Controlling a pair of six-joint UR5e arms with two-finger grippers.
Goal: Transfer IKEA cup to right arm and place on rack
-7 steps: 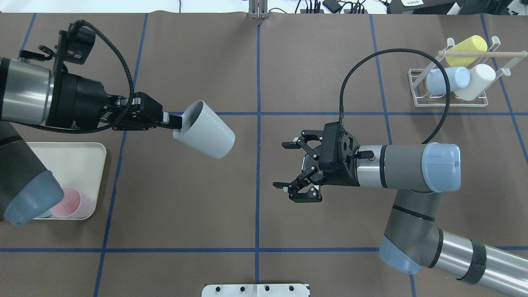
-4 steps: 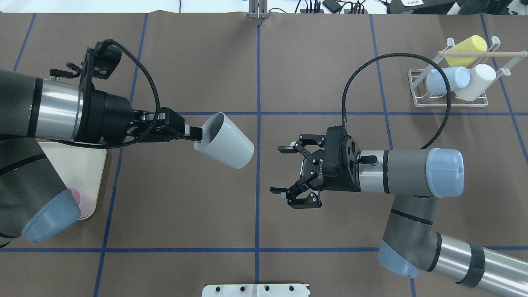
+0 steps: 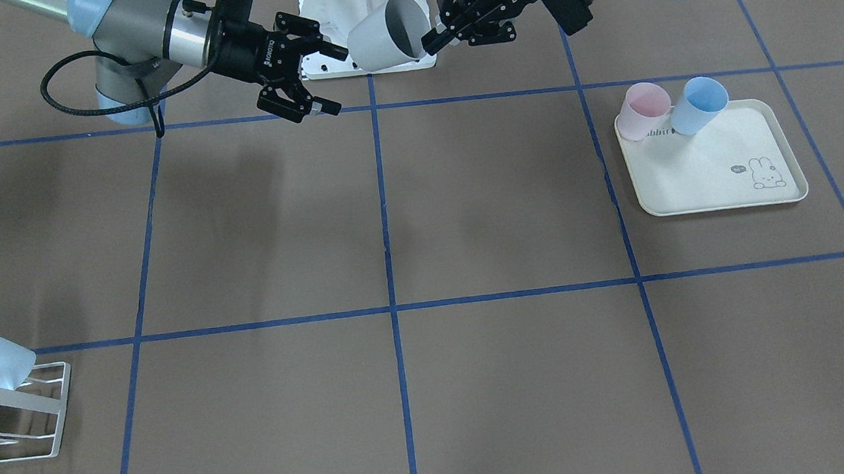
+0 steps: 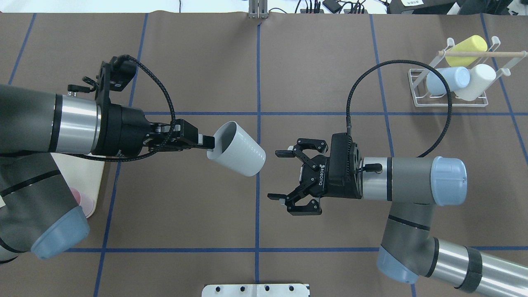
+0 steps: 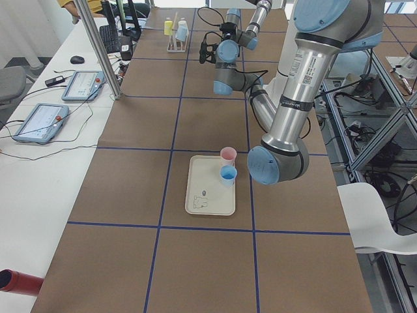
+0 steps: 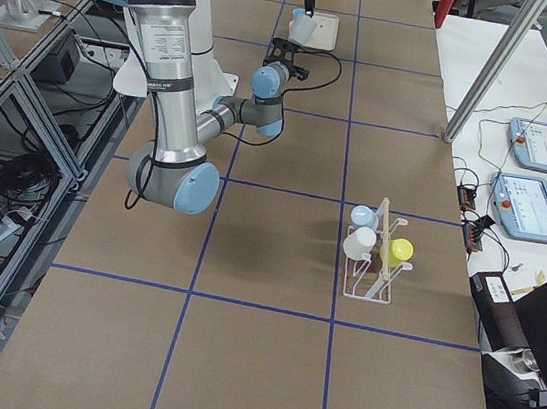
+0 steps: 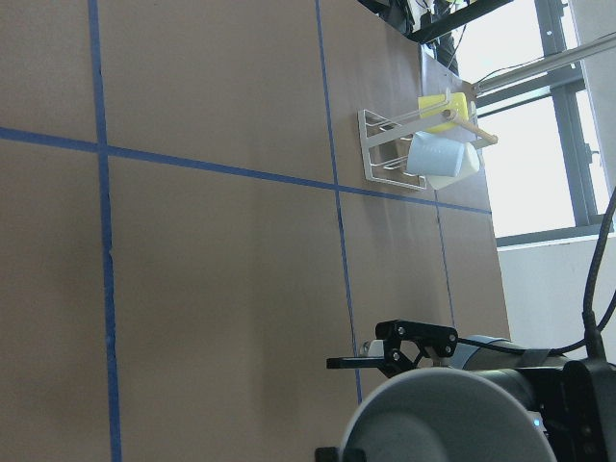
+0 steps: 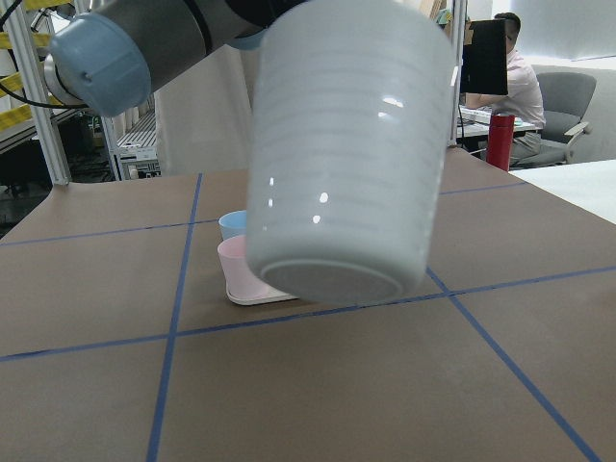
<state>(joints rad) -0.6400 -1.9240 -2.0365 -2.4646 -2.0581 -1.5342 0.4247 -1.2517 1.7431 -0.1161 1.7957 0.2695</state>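
Observation:
The IKEA cup [image 4: 237, 148], pale grey and ribbed, hangs tilted in the air near the table's middle, its base towards the right arm. My left gripper [image 4: 206, 143] is shut on its rim, one finger inside the mouth. Just right of the cup, the right gripper [image 4: 276, 175] stands open and empty, its fingers short of the base. The right wrist view is partly covered by the cup, mostly its side. From the front, the cup [image 3: 389, 34] lies between both grippers. The white wire rack [image 4: 416, 88] stands at the far right.
On the rack lie a yellow cup [image 4: 466, 49], a pale blue cup [image 4: 447, 79] and a white cup [image 4: 476, 81] under a wooden dowel. A cream tray [image 3: 714, 173] holds a pink cup [image 3: 640, 111] and a blue cup [image 3: 697, 104]. A black cable loops above the right wrist.
My left arm has carried the cup rightwards and nearer the right gripper. The right gripper has drifted slightly towards the near edge and stays open.

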